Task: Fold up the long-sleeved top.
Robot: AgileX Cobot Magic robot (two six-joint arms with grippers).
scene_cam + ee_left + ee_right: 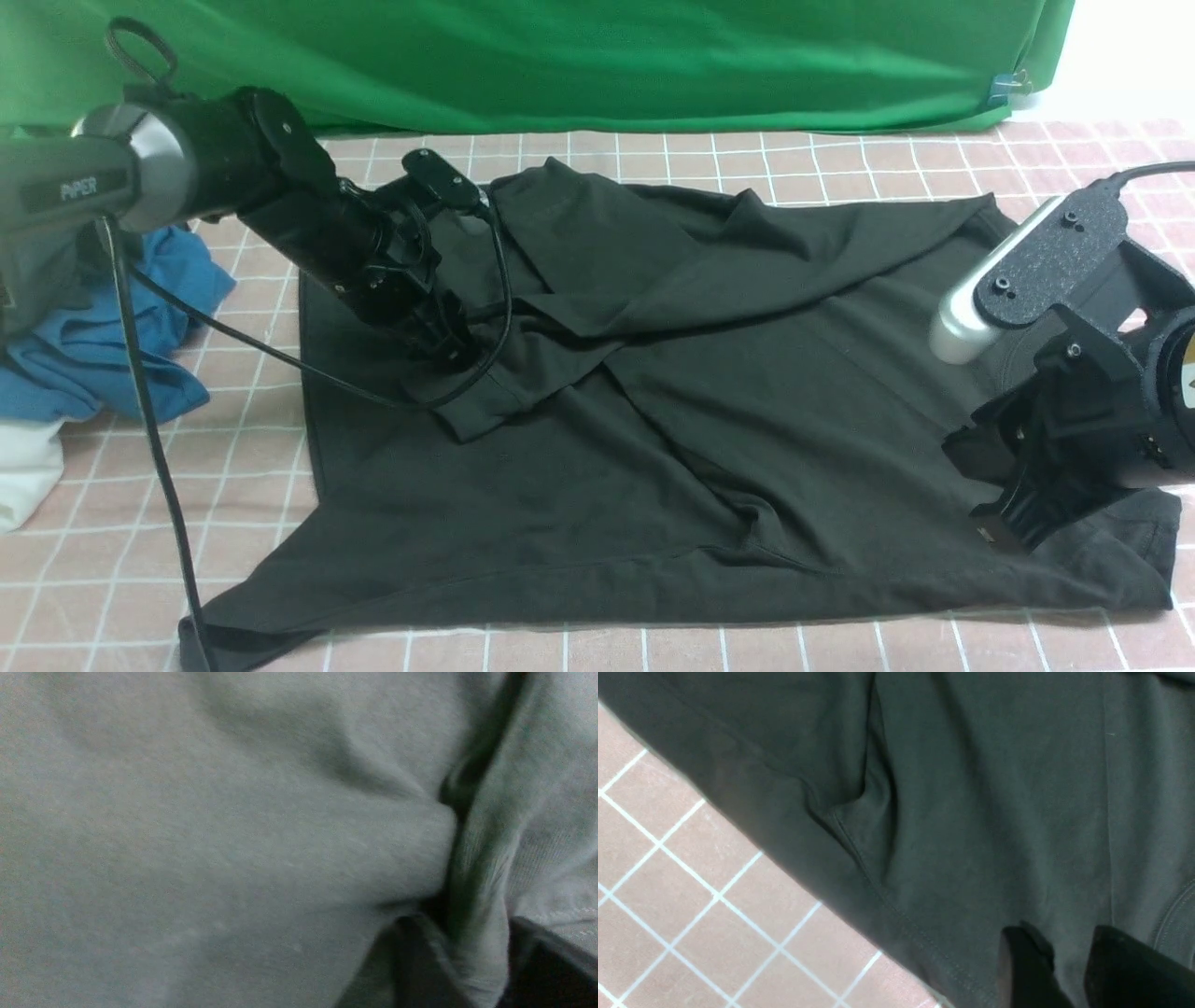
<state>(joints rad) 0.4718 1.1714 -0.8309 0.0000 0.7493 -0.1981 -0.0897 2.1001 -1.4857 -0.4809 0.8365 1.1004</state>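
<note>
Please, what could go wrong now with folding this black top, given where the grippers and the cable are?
1. The left arm's cable lies across the long-sleeved top; it may drag the cloth when that arm moves.
2. The left gripper sits in bunched sleeve folds, so it could take several layers.
3. The right gripper is raised over the top's near right corner, fingers apart; it might grasp nothing.
</note>
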